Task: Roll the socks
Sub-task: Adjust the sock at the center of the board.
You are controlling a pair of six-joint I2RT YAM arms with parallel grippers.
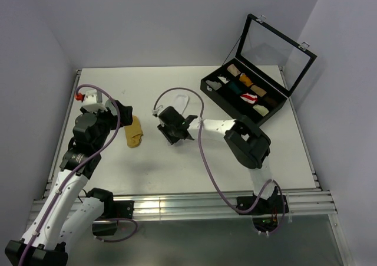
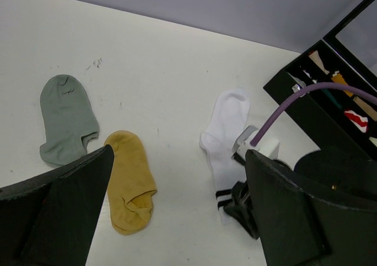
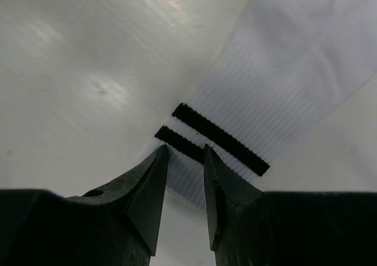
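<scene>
Spreading across the overhead view, the white table (image 1: 177, 166) bears everything. At its far right corner stands a black compartmented case (image 1: 219, 96), its glass lid (image 1: 277, 48) tilted up and open, with small fabric rolls (image 1: 245, 79) in the compartments. The left gripper (image 2: 178, 154) hangs above the table's left side with its fingers spread wide, holding nothing. The right gripper (image 3: 185, 151) is down near the middle of the table, at the cuff end of the white sock (image 2: 227, 130). Its jaws stand only narrowly apart with the cuff's edge showing in the gap, and whether they pinch the fabric I cannot tell. That sock lies flat, toe toward the far edge. Well to its left the grey sock (image 2: 66, 121) lies flat, and just beside it, nearer the arms, the mustard-yellow sock (image 2: 129, 183). Two black stripes (image 3: 218, 136) cross the white cuff just ahead of the right fingertips.
</scene>
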